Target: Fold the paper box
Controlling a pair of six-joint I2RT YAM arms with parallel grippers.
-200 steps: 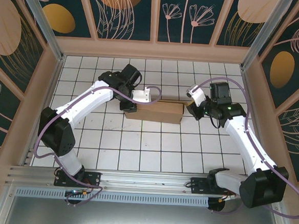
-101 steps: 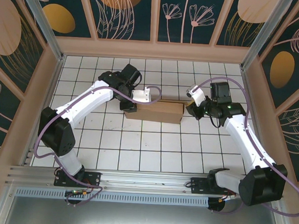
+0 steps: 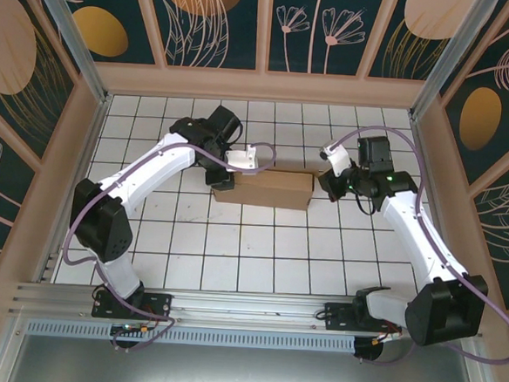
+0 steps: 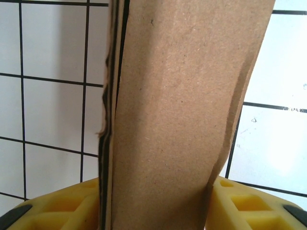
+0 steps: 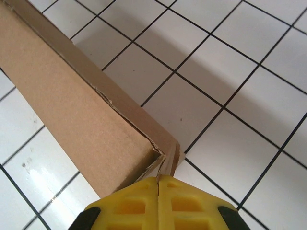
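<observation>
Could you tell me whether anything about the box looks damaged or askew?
The box looks frayed and slightly split at the corner by the right gripper; its layered edge in the left wrist view is wavy, not flush.

Left arm (image 3: 142,179) and right arm (image 3: 413,228) reach inward; left pincer (image 4: 153,187) grips half-spread, right pincer (image 5: 158,181) fingers pressed together.

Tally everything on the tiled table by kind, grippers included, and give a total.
paper box: 1
grippers: 2 (left gripper, right gripper)
Total: 3
</observation>
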